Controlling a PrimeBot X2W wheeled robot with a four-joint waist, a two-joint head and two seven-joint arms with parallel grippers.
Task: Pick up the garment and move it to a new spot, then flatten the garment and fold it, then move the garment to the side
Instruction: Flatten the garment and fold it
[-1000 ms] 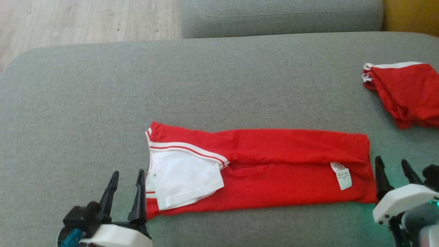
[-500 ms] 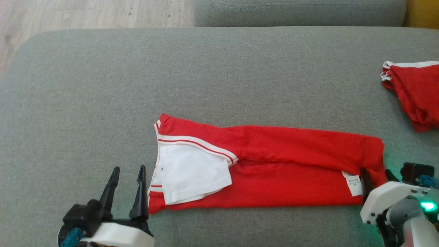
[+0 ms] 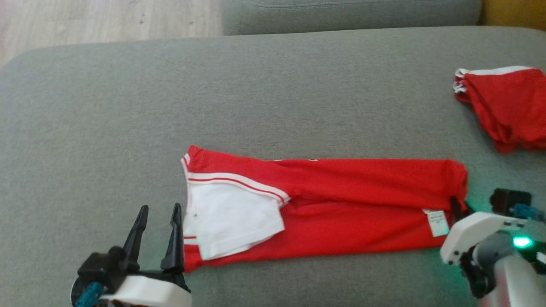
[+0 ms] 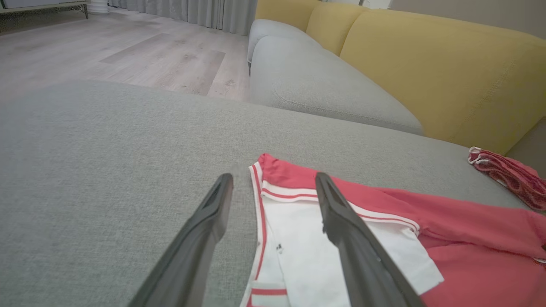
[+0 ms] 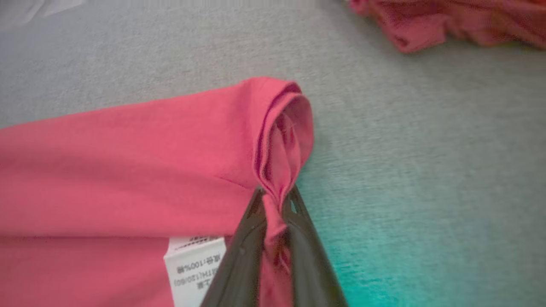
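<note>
Grey cushion [image 3: 273, 94]: across its near middle we list the garment [image 3: 349, 204], a long red strip folded lengthwise, and at its far right edge a second red bundle [image 3: 507, 106]. Over its near right, the right gripper [image 3: 457, 208] is clenched on the garment's bunched hem beside the care label [image 3: 438, 222]. Over its near left, the left gripper [image 3: 160, 208] stands released at the garment's other end. We judge the crosswise fold in hand: next, that hem needs lifting and carrying leftward without dragging the strip.

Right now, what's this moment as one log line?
right gripper: shut on garment, right end | left gripper: open, at collar end | other red cloth: apart
</note>
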